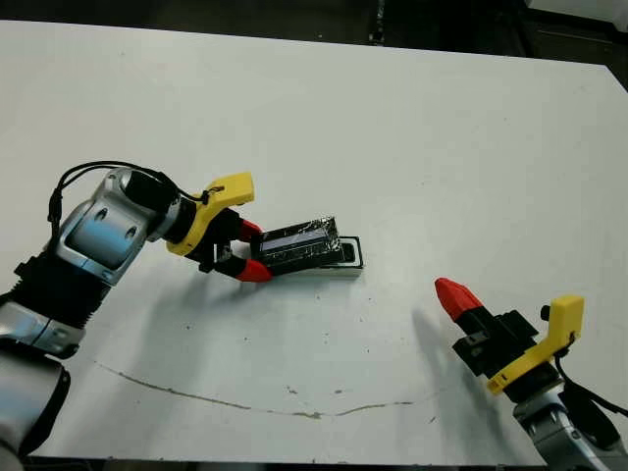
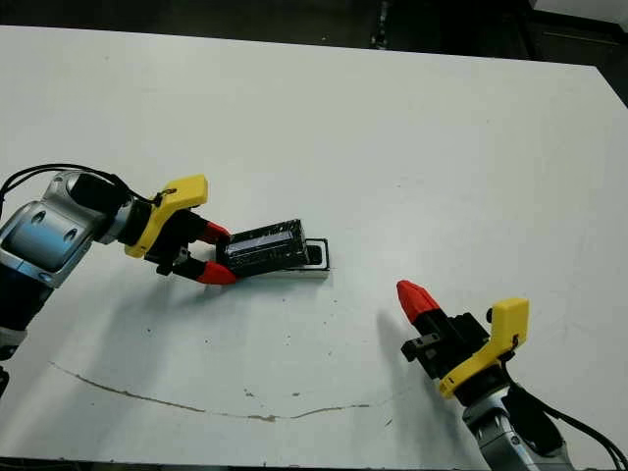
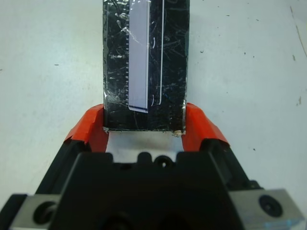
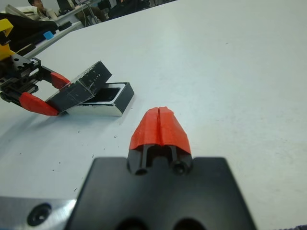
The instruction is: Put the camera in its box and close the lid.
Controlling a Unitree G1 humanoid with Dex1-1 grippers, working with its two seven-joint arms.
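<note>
The left pincer is clamped on the near-left end of the lid, one red fingertip on each long side. The lid is black with silvery speckles and a pale stripe along its top. It is tilted: the free end is raised, and the lid lies partly over the box, leaving the box's right end uncovered. The box rests on the white worktop, left of centre; its black rim and a dark interior show at the uncovered end. Whether that dark interior is the camera cannot be told.

The right pincer is well apart from the box, at the near right, above the worktop. Its two red fingertips are pressed together and hold nothing.
</note>
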